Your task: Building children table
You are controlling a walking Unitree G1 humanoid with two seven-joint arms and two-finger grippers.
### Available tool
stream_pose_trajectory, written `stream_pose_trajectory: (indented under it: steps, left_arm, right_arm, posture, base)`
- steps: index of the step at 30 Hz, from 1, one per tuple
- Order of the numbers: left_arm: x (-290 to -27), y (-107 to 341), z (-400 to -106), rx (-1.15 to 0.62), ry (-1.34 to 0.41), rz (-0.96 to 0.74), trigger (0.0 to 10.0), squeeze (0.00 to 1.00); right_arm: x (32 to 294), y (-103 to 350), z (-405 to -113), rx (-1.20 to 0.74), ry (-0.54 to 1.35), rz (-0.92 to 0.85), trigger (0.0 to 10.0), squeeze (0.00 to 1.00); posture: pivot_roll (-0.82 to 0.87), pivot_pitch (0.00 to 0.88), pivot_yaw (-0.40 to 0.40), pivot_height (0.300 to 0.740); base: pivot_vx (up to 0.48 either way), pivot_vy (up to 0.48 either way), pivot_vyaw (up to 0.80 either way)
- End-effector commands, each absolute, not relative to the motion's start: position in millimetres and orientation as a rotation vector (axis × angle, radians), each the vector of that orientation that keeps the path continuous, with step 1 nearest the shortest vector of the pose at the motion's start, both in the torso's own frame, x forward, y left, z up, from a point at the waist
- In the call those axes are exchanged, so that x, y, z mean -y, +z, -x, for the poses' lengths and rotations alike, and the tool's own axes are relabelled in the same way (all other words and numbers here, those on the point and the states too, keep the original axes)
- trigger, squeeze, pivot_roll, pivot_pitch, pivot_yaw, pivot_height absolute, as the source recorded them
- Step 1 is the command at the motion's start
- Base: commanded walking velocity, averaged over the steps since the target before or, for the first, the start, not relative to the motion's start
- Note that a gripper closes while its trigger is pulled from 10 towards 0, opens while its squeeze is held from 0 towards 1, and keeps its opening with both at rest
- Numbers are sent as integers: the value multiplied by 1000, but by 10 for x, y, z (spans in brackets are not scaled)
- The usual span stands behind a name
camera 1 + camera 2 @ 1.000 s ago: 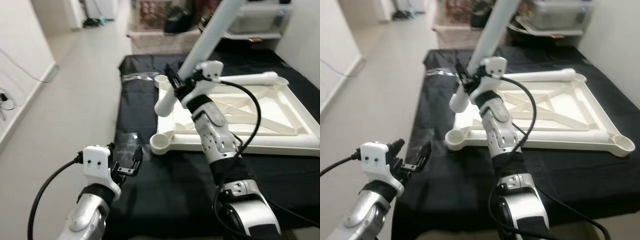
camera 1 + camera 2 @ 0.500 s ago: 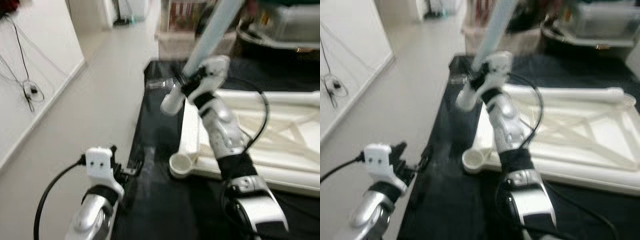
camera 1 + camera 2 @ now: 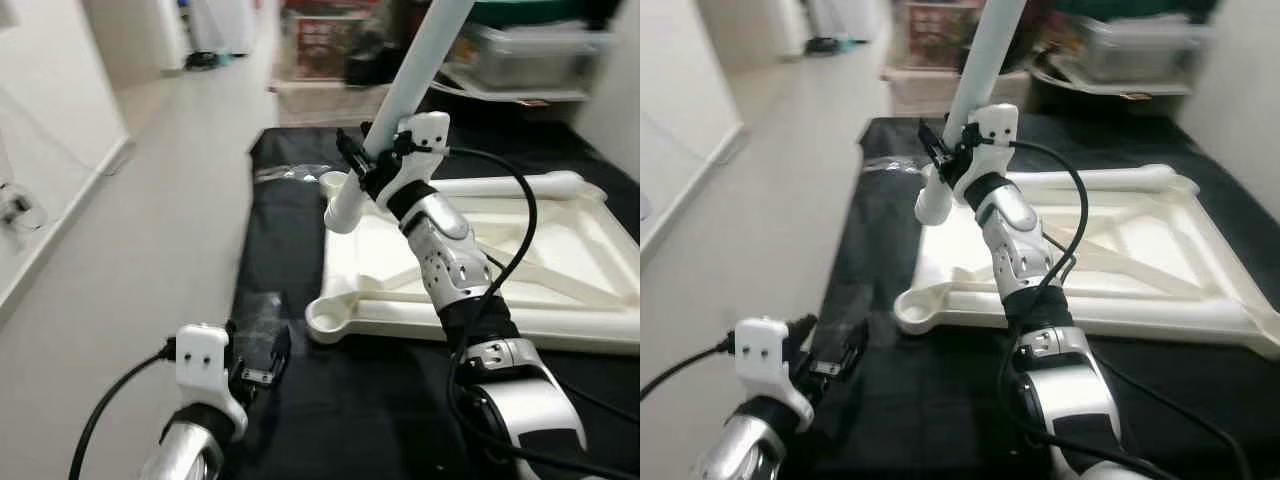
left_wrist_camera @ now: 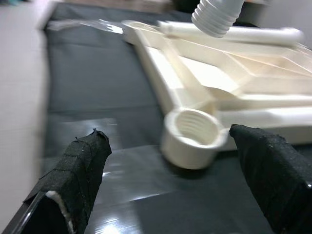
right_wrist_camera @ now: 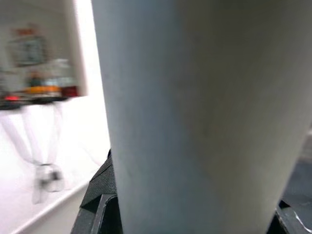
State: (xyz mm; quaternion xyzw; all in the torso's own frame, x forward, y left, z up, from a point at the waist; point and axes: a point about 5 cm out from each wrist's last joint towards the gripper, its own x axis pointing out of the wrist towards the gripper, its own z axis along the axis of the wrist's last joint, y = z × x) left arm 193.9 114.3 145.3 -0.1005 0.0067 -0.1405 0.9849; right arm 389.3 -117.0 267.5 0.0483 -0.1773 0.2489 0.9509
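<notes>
A white tabletop [image 3: 560, 318] lies upside down on a black cloth, with a round threaded socket [image 3: 330, 318] at its near left corner. My right gripper [image 3: 365, 165] is shut on a long white table leg [image 3: 410, 85]. The leg is tilted, and its threaded end [image 3: 340, 212] hangs over the tabletop's left rail, above and beyond that socket. In the right wrist view the leg [image 5: 195, 112] sits between the black fingers [image 5: 97, 195]. My left gripper [image 3: 258, 360] is low at the front left, open, with the socket [image 4: 192, 138] just beyond its fingertips.
The black cloth [image 3: 350, 400] covers the work surface, and its left edge meets light floor [image 3: 150, 220]. Clear plastic wrappers lie on the cloth at the far left [image 3: 290, 172] and by my left gripper [image 3: 255, 312]. Storage boxes [image 3: 520, 50] stand behind.
The camera swung to the left and back, so the whole picture shifted. The right gripper still holds the leg in much the same pose. The left gripper stays low and open.
</notes>
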Motion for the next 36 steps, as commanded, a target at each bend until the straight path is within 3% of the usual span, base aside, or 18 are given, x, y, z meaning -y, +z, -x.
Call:
stream_pose_trajectory:
  steps: [1, 12, 13, 15, 16, 23, 36]
  left_arm:
    - [-1152, 1443, -1922, -18, -281, 190, 10000, 0]
    - [-1195, 1393, -1825, -41, -264, 177, 10000, 0]
    - [-1196, 1391, -1777, -46, -264, 169, 10000, 0]
    - [-1195, 1393, -1763, -47, -264, 166, 10000, 0]
    - [-1204, 1396, -1724, -50, -264, 159, 10000, 0]
    - [-1196, 1433, -1606, -43, -292, 142, 10000, 0]
    - [-1119, 1488, -1442, -73, -330, 182, 10000, 0]
  right_arm:
    - [1125, 2715, -3883, 368, 551, -104, 10000, 0]
    - [985, 2636, -3930, 263, 740, -103, 10000, 0]
    - [972, 2641, -3940, 192, 894, -123, 10000, 0]
    - [973, 2648, -3931, 174, 956, -118, 10000, 0]
    - [999, 2662, -3894, 151, 1084, -89, 10000, 0]
    - [1158, 2792, -3805, 119, 1368, -125, 10000, 0]
    - [1012, 2902, -3663, 199, 1694, -96, 10000, 0]
  posture:
    - [15, 132, -10, 740]
    - [18, 149, -11, 740]
    - [26, 153, -10, 740]
    - [26, 153, -10, 740]
    - [29, 160, -10, 740]
    - [49, 181, -22, 740]
    - [84, 227, -17, 740]
  base:
    - [0, 0, -775]
    - [0, 0, 0]
    - [0, 0, 0]
    - [0, 0, 0]
    - [0, 0, 0]
    - [0, 0, 0]
    - [0, 0, 0]
